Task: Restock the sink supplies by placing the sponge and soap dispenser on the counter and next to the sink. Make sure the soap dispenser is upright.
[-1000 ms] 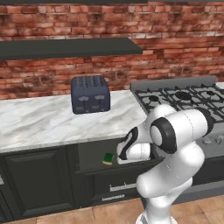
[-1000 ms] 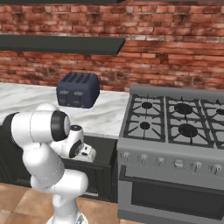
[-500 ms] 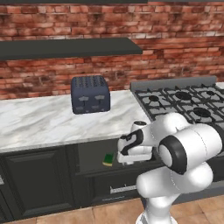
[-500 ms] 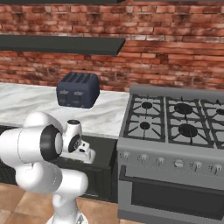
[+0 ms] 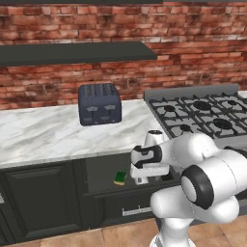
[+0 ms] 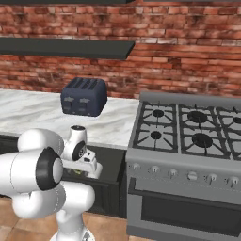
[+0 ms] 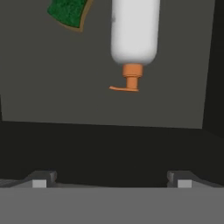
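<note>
The green-topped sponge (image 5: 119, 178) lies in an open dark drawer (image 7: 52, 83) under the marble counter (image 5: 48, 135). In the hand view the sponge (image 7: 68, 12) is at the top left. The white soap dispenser (image 7: 134, 30) lies flat on the drawer floor beside it, its orange pump pointing toward the hand. My gripper (image 7: 111, 183) hangs above the drawer, open, fingertips wide apart and holding nothing. In the left base view the gripper (image 5: 140, 180) points down just right of the sponge. In the right base view the gripper (image 6: 92, 169) sits over the drawer. The sink is out of view.
A dark blue toaster (image 5: 99, 103) stands on the counter against the brick wall. A gas stove (image 5: 202, 111) adjoins the counter on the right. A dark shelf (image 5: 72, 50) runs above. The drawer's front wall (image 7: 109, 148) lies between my fingertips and the bottle.
The arm's elbow has swung lower and toward the cameras. The hand has stayed over the open drawer, dipping slightly. The sponge has moved slightly toward the cameras.
</note>
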You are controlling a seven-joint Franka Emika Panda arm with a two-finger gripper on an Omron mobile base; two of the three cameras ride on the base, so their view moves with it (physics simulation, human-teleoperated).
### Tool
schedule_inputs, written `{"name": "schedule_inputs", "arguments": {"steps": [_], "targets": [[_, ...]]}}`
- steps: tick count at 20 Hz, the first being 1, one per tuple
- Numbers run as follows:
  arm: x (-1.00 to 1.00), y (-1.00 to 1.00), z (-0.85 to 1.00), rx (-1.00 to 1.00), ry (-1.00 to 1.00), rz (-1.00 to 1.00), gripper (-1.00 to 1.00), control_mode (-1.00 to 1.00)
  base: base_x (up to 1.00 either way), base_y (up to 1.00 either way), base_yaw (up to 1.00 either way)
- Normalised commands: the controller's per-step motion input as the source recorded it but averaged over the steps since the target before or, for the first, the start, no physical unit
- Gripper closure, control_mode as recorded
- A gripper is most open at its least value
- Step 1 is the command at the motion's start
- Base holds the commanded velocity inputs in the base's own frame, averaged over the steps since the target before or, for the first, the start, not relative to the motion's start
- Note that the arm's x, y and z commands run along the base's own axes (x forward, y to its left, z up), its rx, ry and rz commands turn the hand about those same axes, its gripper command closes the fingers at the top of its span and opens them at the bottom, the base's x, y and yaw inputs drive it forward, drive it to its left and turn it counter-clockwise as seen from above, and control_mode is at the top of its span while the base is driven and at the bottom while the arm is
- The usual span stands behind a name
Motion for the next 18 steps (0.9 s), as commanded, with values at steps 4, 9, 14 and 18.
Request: {"name": "schedule_inputs", "arguments": {"steps": [4, 9, 14, 18], "targets": [[0.16, 0.00, 0.08, 0.00, 0.03, 0.00, -1.00, -1.00, 0.00, 0.00, 0.00], [0.25, -0.05, 0.00, 0.00, 0.03, 0.00, -1.00, -1.00, 0.00, 0.00, 0.00], [0.20, -0.01, 0.00, 0.00, 0.00, 0.00, -1.00, -1.00, 0.00, 0.00, 0.00], [0.04, 0.00, -0.02, 0.00, 0.00, 0.00, -1.00, -1.00, 0.00, 0.00, 0.00]]}}
